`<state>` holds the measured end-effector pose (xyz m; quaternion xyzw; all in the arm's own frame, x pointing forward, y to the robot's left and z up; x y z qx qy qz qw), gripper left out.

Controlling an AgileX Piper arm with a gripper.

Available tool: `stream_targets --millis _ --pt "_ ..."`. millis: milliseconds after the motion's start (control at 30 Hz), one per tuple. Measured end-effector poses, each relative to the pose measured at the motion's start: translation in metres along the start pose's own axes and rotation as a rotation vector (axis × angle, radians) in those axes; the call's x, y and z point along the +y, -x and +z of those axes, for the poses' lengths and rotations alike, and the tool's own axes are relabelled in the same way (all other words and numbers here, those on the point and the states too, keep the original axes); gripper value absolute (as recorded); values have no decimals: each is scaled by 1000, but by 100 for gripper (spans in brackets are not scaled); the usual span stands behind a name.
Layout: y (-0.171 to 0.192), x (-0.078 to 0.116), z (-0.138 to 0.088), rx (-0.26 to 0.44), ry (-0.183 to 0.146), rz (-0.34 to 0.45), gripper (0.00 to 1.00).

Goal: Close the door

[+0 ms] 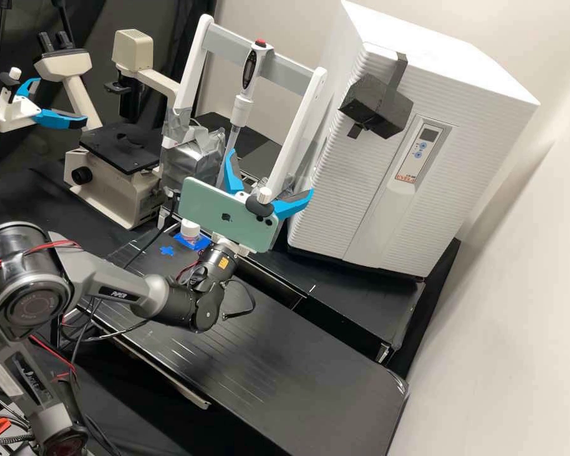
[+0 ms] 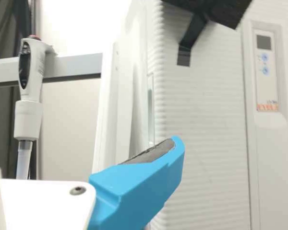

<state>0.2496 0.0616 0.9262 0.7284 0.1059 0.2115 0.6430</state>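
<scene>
Door (image 1: 354,183), long axis upright on the front of the white cabinet (image 1: 443,47), lies at three o'clock from the gripper (image 1: 270,172) in the high view, where we find the jaws spread wide, contact with the door not determinable.

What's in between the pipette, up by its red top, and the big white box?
In the high view, a bit of the rack's grey bar and one white post come between the pipette and the big white box.
</scene>
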Motion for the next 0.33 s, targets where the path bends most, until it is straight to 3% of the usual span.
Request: stream_targets --millis 233,333 --pt "32 1 0 -94 -92 183 100" --pt "44 -4 1 -128 -117 210 100"
